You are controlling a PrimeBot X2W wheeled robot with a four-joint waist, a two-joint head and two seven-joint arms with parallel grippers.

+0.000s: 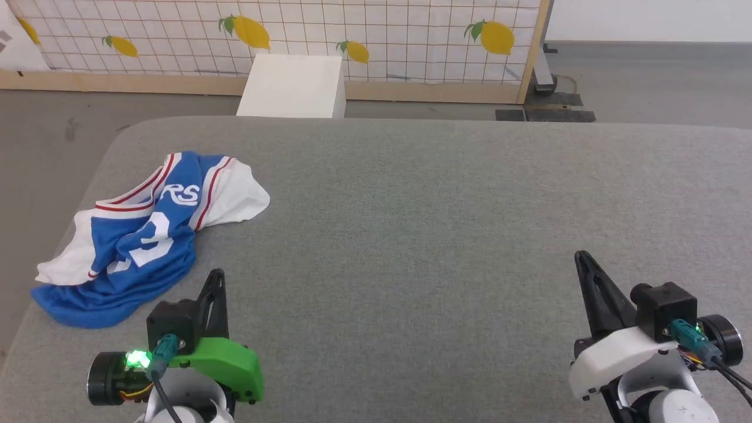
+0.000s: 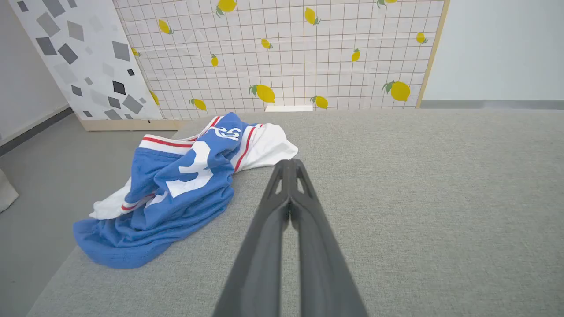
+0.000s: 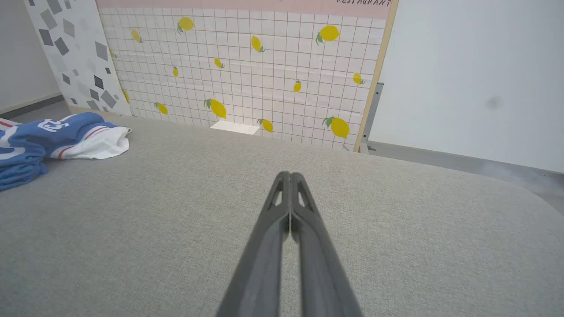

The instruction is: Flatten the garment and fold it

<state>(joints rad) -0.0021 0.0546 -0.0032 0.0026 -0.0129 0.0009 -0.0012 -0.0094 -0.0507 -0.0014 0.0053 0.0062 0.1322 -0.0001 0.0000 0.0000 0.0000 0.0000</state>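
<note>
Left pincer just right of garment

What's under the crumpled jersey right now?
The jersey lies bunched directly on the grey surface, near its left edge. Anything beneath its folds is covered, so I cannot tell.

1. The left hand has long dark fingers with slotted tips and a bright green shell.
2. Beside that green shell are a black block, a teal plug and a glowing green light.
3. The right hand has a white shell and black cables.
</note>
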